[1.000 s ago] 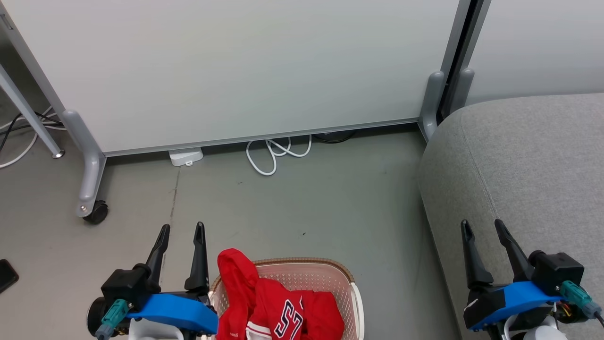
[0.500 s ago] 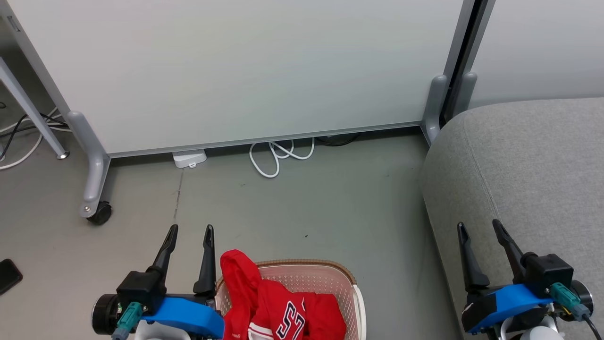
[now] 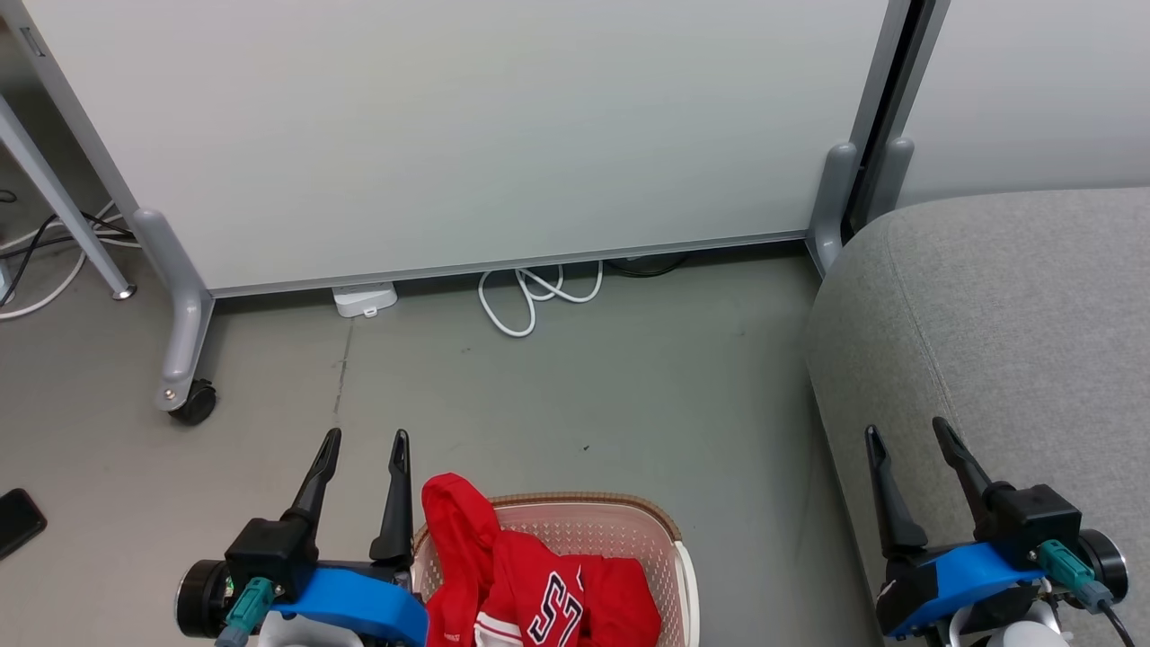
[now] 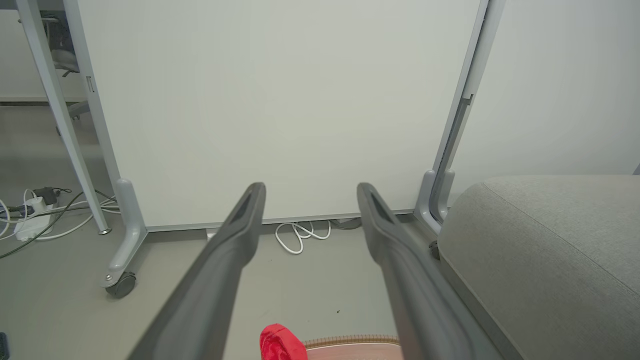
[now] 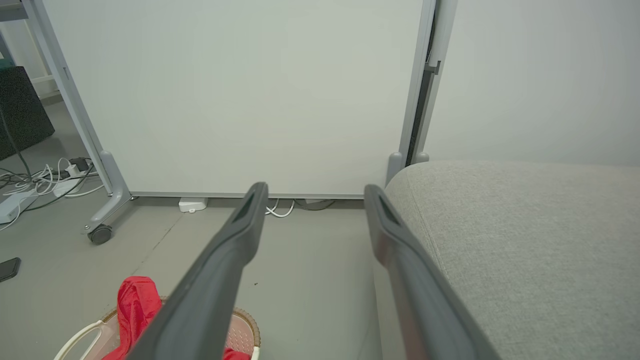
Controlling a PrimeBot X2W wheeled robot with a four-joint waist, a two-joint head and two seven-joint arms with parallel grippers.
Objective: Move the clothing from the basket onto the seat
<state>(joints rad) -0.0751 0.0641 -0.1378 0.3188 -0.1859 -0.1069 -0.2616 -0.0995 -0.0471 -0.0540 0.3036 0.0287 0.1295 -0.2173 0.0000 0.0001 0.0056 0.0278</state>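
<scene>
Empty, wide-open left gripper (image 3: 367, 435) and right gripper (image 3: 904, 428) flank cream perforated plastic basket (image 3: 611, 537); red jersey clothing (image 3: 521, 575) overhanging its rim may snag.

A wide pale partition panel (image 3: 467, 135) stands on grey legs, one with a black caster (image 3: 193, 402), on a smooth grey floor (image 3: 584, 386). A coiled white cable (image 3: 530, 292) and a small white box (image 3: 364, 298) lie at its foot. A second panel (image 3: 1033, 90) stands just beside it on the right. The light is soft and even.
</scene>
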